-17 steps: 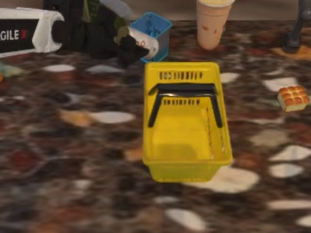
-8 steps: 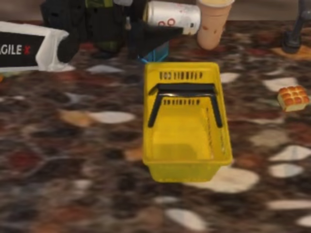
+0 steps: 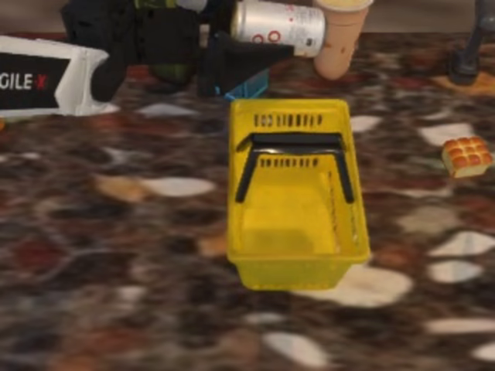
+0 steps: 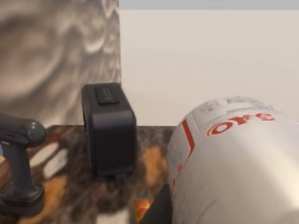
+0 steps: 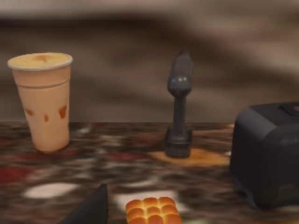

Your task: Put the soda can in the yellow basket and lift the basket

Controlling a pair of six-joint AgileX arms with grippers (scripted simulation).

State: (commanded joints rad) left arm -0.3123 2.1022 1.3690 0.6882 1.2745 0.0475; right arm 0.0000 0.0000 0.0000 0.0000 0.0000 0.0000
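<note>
sideways, the soda can (image 3: 277, 25) sits clamped in left gripper (image 3: 259, 56).

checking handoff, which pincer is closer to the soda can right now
Left. The left pincer is shut on the soda can, held above the table behind the yellow basket. The right pincer is out of the top view.

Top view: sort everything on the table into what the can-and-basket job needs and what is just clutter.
Job:
soda can, held by the left gripper
yellow basket

Clutter:
peach cup
blue basket
bread
dark tool
black box
</note>
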